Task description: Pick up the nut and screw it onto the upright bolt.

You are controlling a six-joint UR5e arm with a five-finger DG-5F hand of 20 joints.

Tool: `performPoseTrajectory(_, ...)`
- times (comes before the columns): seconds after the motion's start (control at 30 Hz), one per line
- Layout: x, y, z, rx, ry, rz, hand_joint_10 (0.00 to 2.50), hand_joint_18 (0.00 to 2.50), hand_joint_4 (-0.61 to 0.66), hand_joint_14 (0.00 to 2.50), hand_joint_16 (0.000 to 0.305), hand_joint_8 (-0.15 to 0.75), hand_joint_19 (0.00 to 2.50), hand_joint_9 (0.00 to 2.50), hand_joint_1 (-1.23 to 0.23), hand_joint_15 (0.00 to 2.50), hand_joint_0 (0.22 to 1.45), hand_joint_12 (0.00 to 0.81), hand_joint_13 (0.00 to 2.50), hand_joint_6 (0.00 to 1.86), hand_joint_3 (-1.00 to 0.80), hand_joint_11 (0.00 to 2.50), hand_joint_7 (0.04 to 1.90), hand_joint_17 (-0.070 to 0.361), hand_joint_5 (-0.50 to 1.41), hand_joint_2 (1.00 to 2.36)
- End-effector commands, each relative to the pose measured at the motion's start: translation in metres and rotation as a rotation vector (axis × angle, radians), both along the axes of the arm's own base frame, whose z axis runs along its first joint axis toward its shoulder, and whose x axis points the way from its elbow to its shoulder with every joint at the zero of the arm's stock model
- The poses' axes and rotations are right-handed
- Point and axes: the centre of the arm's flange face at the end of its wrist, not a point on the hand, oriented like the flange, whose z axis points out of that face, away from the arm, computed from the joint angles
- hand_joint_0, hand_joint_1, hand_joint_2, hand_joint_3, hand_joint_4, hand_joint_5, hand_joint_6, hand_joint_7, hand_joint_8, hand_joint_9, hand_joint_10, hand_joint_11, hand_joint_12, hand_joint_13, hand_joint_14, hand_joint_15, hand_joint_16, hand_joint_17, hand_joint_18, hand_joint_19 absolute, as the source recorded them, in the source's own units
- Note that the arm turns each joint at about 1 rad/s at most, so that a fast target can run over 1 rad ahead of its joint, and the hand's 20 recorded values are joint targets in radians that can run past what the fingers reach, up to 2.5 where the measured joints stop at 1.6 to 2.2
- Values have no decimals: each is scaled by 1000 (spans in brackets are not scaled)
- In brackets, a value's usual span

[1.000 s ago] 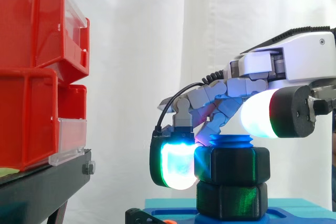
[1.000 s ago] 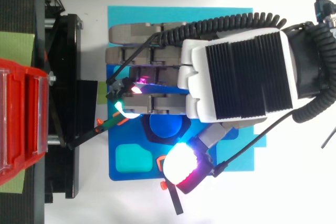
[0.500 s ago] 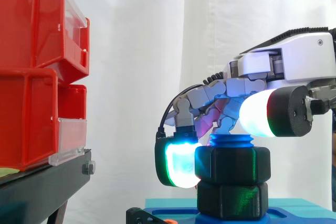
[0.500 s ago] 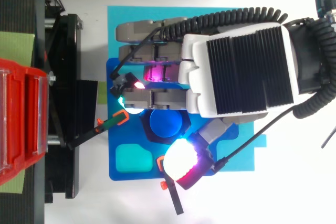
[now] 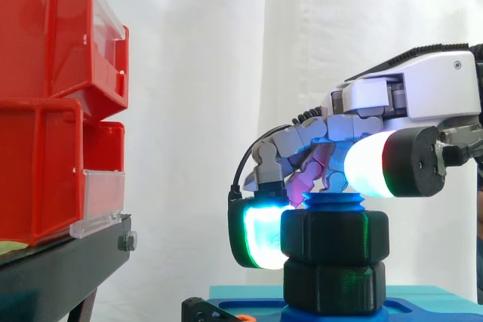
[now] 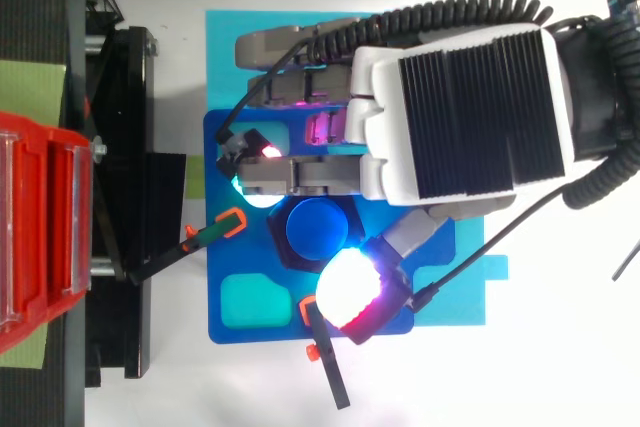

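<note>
Now: screwing black hexagonal nut (image 5: 334, 236) onto blue threaded bolt (image 6: 315, 229).
Hand (image 6: 460, 117): curled, not gripping nut.
Next: probably regrip, then twist.

Bright and even across the white curtain (image 5: 196, 111), folds only faintly shaded. Blown out to pure white on the glowing pads (image 5: 370, 165) of the hand (image 6: 470, 112), cyan and green bleeding at the rims. Faint green sheen caught on the black nut (image 5: 334, 237). From above, flat glare-free light over the white surface (image 6: 420, 387), shadows barely there. Dark, nearly featureless at the black stand (image 5: 60, 269), lower left of the side view.
</note>
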Motion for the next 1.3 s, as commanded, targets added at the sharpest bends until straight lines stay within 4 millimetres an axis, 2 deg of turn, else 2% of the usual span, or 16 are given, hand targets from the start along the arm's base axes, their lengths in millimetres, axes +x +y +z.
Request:
performPoseTrajectory(0.0,-1,-3,0,1,0,4,0,402,119,0,27,253,16,1218,-95,0,514,244,747,511,-500,0,1505,61,72,1000)
performPoseTrajectory(0.27,-1,-8,2,2,-3,5,0,300,243,0,33,250,15,1079,-72,0,505,271,658,504,-500,0,1160,75,-13,1000)
performPoseTrajectory(0.53,-3,-20,23,-26,19,8,0,261,267,0,37,251,10,950,-64,0,496,289,608,504,-500,0,928,83,-67,1000)
performPoseTrajectory(0.93,-21,-35,48,-116,77,-1,0,230,247,0,39,252,0,828,-89,0,490,310,545,504,-500,0,857,88,-100,1000)
performPoseTrajectory(1.2,-52,-47,83,-183,132,-55,0,185,255,0,39,256,0,774,-121,0,489,325,500,503,-500,0,858,89,-111,1000)
performPoseTrajectory(1.27,-66,-49,88,-190,146,-75,0,183,257,0,39,257,0,770,-128,0,490,326,496,503,-500,0,856,88,-111,1000)
